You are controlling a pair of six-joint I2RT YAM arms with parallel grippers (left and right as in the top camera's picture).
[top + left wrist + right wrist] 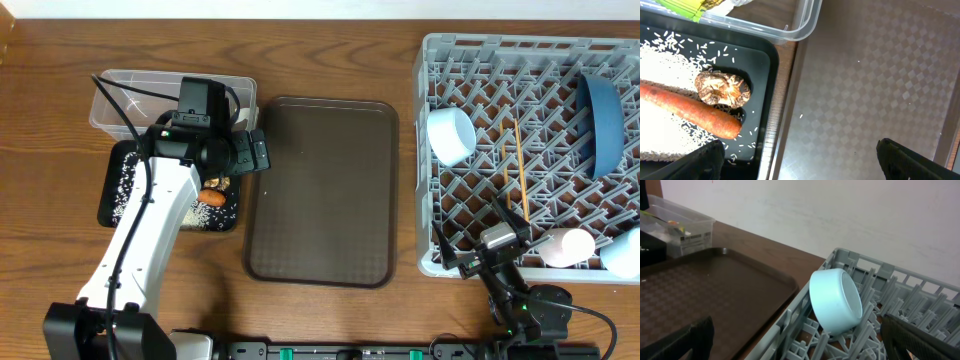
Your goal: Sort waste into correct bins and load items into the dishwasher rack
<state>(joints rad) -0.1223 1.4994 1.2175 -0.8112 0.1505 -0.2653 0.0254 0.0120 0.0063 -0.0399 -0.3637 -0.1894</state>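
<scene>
Left gripper (800,167): jaws spread fully, holding nothing, set over the seam between the black tray (769,75) and the brown serving tray (870,90).

Just ahead of its left finger, in the black tray: carrot (690,112), brown food lump (722,89) against it, rice grains (660,65) around both. Farther ahead: clear tub (795,27) containing the yellow-green wrapper (685,6).

Right gripper (797,347): jaws spread fully, empty.

Directly ahead: white bowl (835,302), on its side in the dishwasher rack (855,260). To the right of the bowl, also racked: chopsticks (520,170) and blue dish (603,120).
</scene>
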